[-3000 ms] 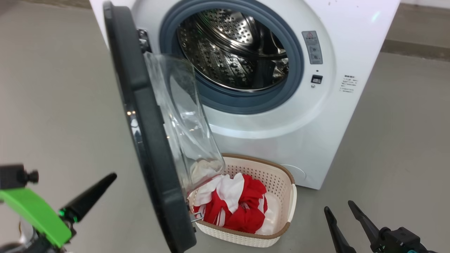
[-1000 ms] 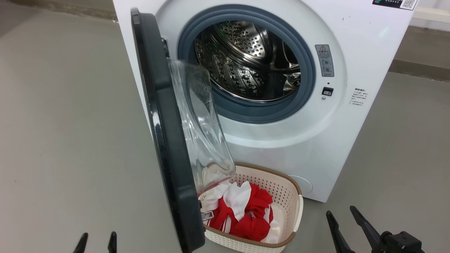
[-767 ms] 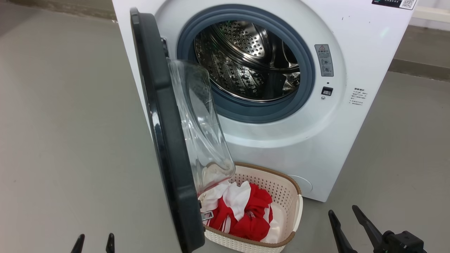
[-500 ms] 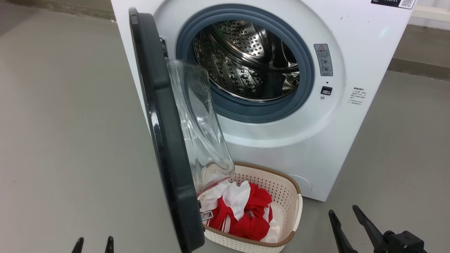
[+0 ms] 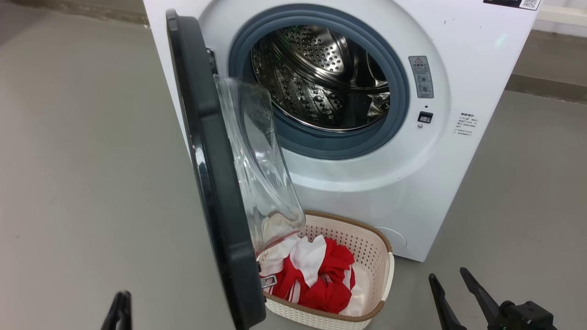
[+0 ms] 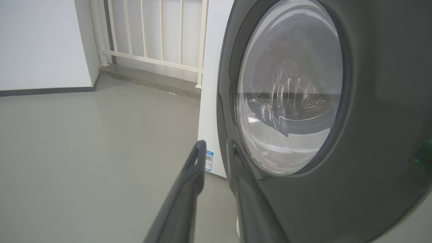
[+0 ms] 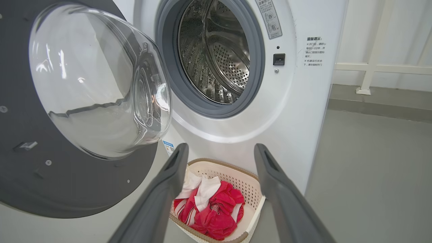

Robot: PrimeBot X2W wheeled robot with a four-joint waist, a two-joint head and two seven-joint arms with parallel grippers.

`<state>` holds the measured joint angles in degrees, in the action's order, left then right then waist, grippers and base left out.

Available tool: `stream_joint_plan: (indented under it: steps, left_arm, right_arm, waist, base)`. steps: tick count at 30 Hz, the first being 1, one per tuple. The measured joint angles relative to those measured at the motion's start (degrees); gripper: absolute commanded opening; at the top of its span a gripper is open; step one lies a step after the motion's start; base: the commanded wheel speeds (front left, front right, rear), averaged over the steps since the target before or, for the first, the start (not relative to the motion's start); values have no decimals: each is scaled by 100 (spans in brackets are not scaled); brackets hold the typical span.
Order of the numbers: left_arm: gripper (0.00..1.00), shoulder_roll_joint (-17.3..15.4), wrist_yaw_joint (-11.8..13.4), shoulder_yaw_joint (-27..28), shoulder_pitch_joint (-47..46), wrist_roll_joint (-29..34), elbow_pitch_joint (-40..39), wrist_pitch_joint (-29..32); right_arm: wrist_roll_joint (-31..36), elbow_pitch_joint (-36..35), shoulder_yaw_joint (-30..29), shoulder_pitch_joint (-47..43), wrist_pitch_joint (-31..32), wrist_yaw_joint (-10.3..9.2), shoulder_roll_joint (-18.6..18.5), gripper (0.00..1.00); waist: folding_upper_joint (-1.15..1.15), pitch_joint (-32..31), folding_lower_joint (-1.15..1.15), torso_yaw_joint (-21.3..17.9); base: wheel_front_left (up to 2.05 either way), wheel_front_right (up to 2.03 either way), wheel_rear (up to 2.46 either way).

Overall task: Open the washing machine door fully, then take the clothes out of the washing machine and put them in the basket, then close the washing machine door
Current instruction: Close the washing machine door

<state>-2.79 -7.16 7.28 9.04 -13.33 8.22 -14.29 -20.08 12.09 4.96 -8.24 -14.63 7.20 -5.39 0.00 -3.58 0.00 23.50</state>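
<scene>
Fingers of the left tool (image 6: 216,143) stand close together with a slim gap, gripping nothing, just beside the outer face of the washing machine door (image 6: 371,101). The right tool (image 7: 221,147) is spread wide and empty, low before the basket (image 5: 367,243). The door stands swung well out. The clothes (image 5: 321,279) lie heaped in the basket on the floor (image 5: 82,160), at the foot of the washing machine (image 5: 412,183). The drum (image 5: 321,78) looks bare, so opening and unloading seem done; only shutting the door is left.
</scene>
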Motion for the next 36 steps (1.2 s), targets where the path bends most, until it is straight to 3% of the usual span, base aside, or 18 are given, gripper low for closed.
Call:
stream_joint_plan:
  steps: [5, 8, 14, 18, 23, 27, 36]
  left_arm:
    - [0, -146, -1, -26, -262, -1281, -97, -1]
    - [0, -298, -1, -40, -432, -2549, -115, -1]
    - [0, -1166, -1, -561, -684, -5088, -245, 83]
    - [0, -1627, 0, -866, -700, -6551, -414, 755]
    - [0, -1869, 0, -868, -710, -8009, -855, 1849]
    - [0, -1964, 0, -855, -691, -8538, -1159, 2830]
    - [0, -1774, 0, -627, -666, -8658, -1450, 4117]
  right_arm:
    - [0, 4, 5, 0, 0, 0, 14, 100]
    - [0, 13, 19, 1, 0, 0, 20, 100]
    - [0, 15, 19, 0, 0, 0, 26, 100]
    - [0, 13, 10, 0, 0, 0, 32, 100]
    - [0, 12, 2, 0, 0, 0, 34, 100]
    - [0, 10, -12, 1, 0, 0, 33, 100]
    - [0, -7, -16, 10, 0, 0, 24, 100]
  waist:
    - [0, 0, 0, -41]
    - [0, 5, 0, -88]
    - [0, 39, 0, -196]
    - [0, 85, 0, -257]
    - [0, 152, 0, -331]
    - [0, 204, 0, -384]
    - [0, 365, 0, -493]
  base:
    - [0, 0, 0]
    - [0, 0, 0]
    - [0, 0, 0]
    - [0, 0, 0]
    - [0, 0, 0]
    - [0, 0, 0]
    - [0, 0, 0]
